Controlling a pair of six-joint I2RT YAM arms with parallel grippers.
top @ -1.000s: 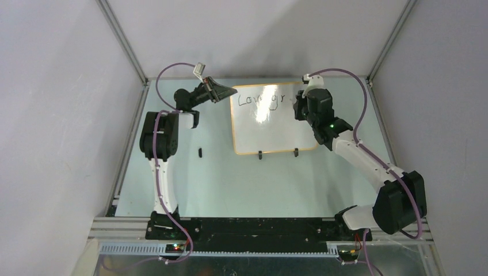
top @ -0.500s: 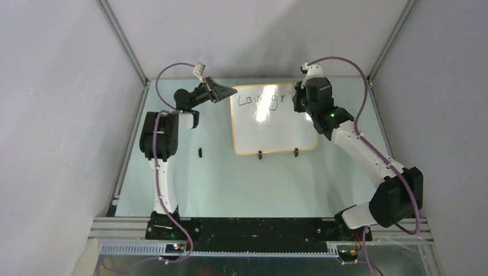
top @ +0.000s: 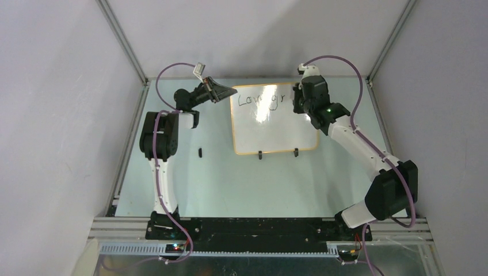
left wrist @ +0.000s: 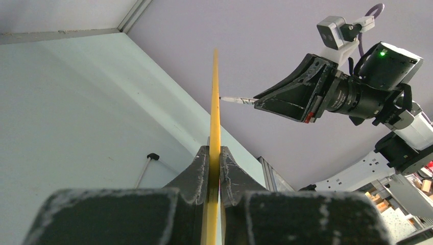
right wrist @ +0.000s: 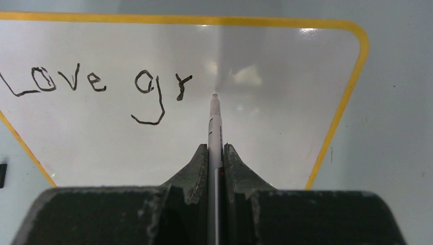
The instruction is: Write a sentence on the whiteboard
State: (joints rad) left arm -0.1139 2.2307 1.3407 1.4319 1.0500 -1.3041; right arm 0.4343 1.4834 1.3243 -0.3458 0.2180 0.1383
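Item: whiteboard (top: 270, 129). The sentence (right wrist: 97, 84) reads "Love gr", remainder unwritten (under half done, I'd judge). Right tool (right wrist: 215, 153) clamped on marker (right wrist: 215, 122); left tool (left wrist: 214, 158) pinching whiteboard rim.

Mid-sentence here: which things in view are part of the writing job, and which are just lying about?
In the job:
whiteboard
sentence, so far "Love gr"
marker, held in the right end effector
left end effector, clamped on the whiteboard's rim

Lying about:
small black object, left of the whiteboard, nothing touching it
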